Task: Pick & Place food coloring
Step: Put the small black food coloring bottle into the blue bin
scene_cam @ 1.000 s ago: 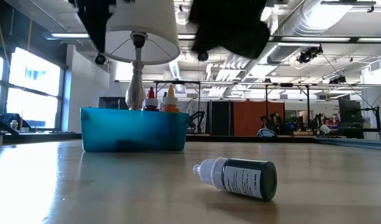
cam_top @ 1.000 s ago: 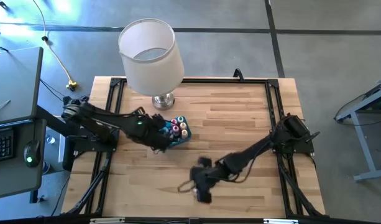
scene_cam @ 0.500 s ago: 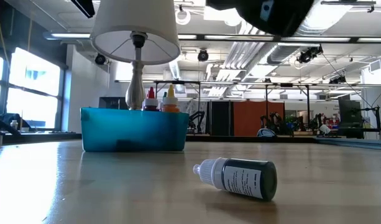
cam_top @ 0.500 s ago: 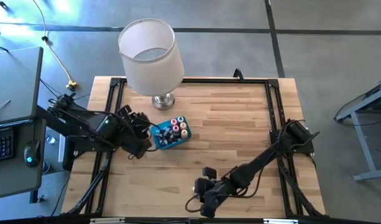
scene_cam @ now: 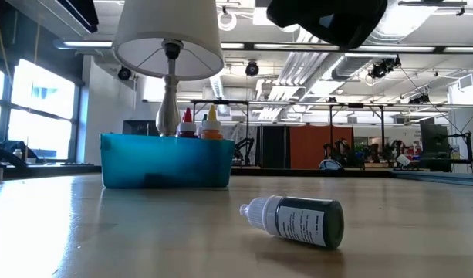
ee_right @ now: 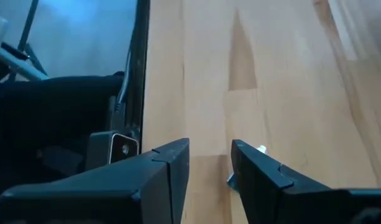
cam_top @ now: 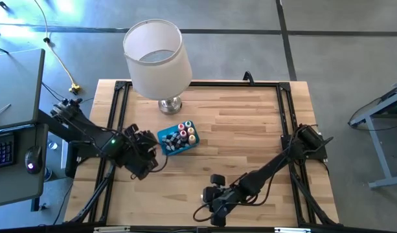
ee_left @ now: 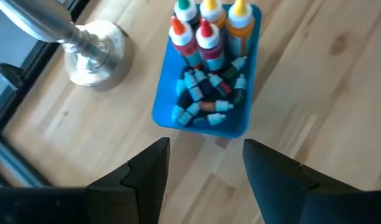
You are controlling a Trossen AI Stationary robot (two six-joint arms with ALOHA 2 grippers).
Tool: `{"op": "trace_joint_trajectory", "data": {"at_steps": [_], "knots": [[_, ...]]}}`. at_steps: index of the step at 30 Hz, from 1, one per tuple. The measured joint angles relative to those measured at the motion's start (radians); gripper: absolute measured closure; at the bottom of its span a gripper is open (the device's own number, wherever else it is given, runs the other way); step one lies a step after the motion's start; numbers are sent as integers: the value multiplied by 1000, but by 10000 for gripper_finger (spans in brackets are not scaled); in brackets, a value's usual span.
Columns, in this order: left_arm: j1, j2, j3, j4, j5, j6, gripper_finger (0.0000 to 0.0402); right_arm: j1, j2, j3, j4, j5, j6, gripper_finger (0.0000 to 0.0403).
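One food coloring bottle [scene_cam: 298, 220], dark with a white cap, lies on its side on the wooden table near the front edge. Several more stand or lie in the blue tray [cam_top: 177, 140] [ee_left: 171, 106], their red, orange and green-capped tops [ee_left: 206, 28] upright at its far end. My left gripper [ee_left: 206, 146] [cam_top: 148, 162] hangs open to the tray's left, nothing between its fingers. My right gripper [ee_right: 210, 152] [cam_top: 212, 210] hangs over the front edge, above the lying bottle [scene_cam: 329, 19], fingers apart over bare wood. A small white bit [ee_right: 261, 149] peeks past one finger.
A table lamp with a white shade [cam_top: 156, 55] stands on its metal foot [ee_left: 94, 56] just behind the tray. Black frame rails [cam_top: 285, 123] run along the table's sides. Bare wood lies between the tray and the right arm. A desk with a keyboard [cam_top: 4, 149] stands at the left.
My left gripper has drawn back from over the tray toward the table's left and near edges and has risen a little. My right gripper has gone toward the near edge. The lying bottle and the tray have kept their places.
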Motion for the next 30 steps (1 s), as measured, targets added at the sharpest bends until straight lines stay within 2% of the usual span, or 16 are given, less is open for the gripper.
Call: {"op": "trace_joint_trajectory", "data": {"at_steps": [4, 8, 11, 16, 25, 30], "knots": [[-51, -1, -48, 50, -46, -77, 202, -23, 0, 0, -11, -14, 67, 289], [-99, -1, -135, 151, -143, -130, 202, -57, 0, 0, -85, -44, 219, 290], [-123, -1, -196, 209, -133, -142, 202, -67, 0, 0, -154, -51, 297, 290], [-122, 0, -227, 198, -36, -138, 202, -75, 0, 0, -216, -23, 236, 290], [-122, 0, -226, 201, -47, -99, 202, -84, 0, 0, -230, 81, 209, 290], [-122, 0, -226, 202, -48, -91, 202, -85, 0, 0, -209, 87, 196, 290]]}}
